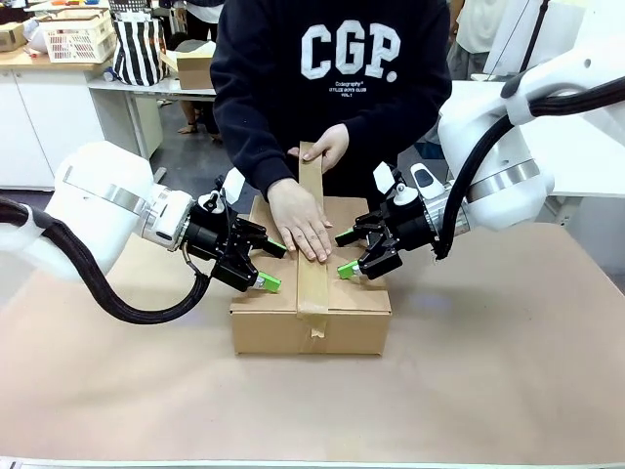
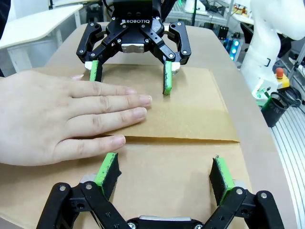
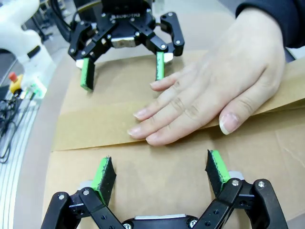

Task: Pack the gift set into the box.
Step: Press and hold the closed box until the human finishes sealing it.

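Right now the box (image 1: 311, 311) sits mid-table, flaps shut, w/ both grippers bearing down on its top from either side: the left flap lies under the left gripper (image 1: 270, 264), the right flap under the right gripper (image 1: 349, 253), and the centre seam runs between the two sets of jaws. Both sets of jaws are spread wide, nothing between them; the green pads (image 2: 108, 170) look to touch bare cardboard. A strip of brown tape (image 1: 312, 234) runs along that seam and over the near wall, and a person's hand (image 1: 299, 221) lies flat on it between the grippers, smoothing it down, while the other hand (image 1: 327, 146) holds the strip's far end up beyond the box. Judging by this, the step in hand is sealing: to do it well, I'd say the arms should keep even downward pressure so the flaps stay level and butted at the seam, w/o sliding inward toward the fingers, and not lift until the tape is pressed down its whole length. Count: 1 box, 1 tape strip, 2 grippers, 2 hands.
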{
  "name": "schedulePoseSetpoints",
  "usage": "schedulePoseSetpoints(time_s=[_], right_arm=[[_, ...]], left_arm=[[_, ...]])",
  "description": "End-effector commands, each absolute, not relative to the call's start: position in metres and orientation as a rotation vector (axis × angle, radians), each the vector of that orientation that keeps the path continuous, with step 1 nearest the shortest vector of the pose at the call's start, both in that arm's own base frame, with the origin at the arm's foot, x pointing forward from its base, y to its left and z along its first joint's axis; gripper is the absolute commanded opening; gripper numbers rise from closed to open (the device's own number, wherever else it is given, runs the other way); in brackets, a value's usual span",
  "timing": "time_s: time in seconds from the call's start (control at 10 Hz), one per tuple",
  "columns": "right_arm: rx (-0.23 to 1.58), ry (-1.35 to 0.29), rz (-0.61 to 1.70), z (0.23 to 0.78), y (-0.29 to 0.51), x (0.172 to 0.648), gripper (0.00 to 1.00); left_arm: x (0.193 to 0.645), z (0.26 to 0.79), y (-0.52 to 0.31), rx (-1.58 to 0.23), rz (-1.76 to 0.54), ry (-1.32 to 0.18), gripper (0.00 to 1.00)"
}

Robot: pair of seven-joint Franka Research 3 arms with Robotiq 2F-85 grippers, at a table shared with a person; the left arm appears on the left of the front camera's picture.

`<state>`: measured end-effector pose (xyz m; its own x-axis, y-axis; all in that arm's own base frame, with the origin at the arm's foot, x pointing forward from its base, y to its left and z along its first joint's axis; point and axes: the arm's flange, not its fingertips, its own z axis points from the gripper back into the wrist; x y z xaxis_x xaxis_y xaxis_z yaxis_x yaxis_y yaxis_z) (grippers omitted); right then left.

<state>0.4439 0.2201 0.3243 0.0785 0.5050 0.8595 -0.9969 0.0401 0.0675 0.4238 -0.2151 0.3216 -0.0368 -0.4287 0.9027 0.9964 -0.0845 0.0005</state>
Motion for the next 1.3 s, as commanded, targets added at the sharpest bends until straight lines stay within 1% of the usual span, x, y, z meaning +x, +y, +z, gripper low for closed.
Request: schedulePoseSetpoints(time_s=[0.0,1.2], right_arm=[[0.828,-0.766,1.347,0.3222,0.2205,0.4436,1.00],[0.828,-0.766,1.347,0.3222,0.2205,0.4436,1.00]], left_arm=[[0.4227,0.3197,-0.2144,-0.920,-1.462,-0.846,1.00],[0.4227,0.3197,-0.2144,-0.920,-1.462,-0.846,1.00]])
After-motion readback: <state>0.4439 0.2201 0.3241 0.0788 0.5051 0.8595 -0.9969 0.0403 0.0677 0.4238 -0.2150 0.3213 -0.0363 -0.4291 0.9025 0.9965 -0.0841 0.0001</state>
